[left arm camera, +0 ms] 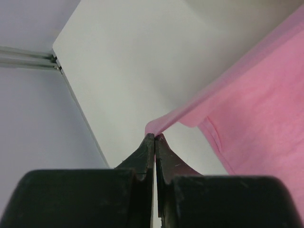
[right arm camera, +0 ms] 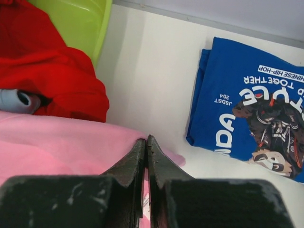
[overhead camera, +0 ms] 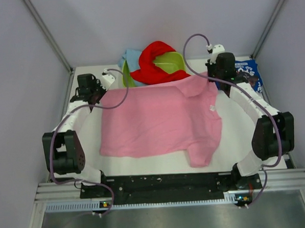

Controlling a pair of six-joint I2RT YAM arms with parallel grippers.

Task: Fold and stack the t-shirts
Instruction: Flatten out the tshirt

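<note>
**Thin pinches on the pink shirt (overhead camera: pixel 158 119)**
Left gripper (left arm camera: pixel 154 138) and right gripper (right arm camera: pixel 146 141) are closed tight on its far corners, with the cloth spread between them. With so little caught, a pull may slip it free or drag the red shirt (right arm camera: pixel 52 76) lying just left of the right fingers (right arm camera: pixel 126 164).

The folded blue t-shirt (right arm camera: pixel 247 99) carries white lettering, upside down in the right wrist view: "HIP-HOP", "TOGETHER", and smaller print that seems to read "JSDST 204"; the other words are cut off.
</note>
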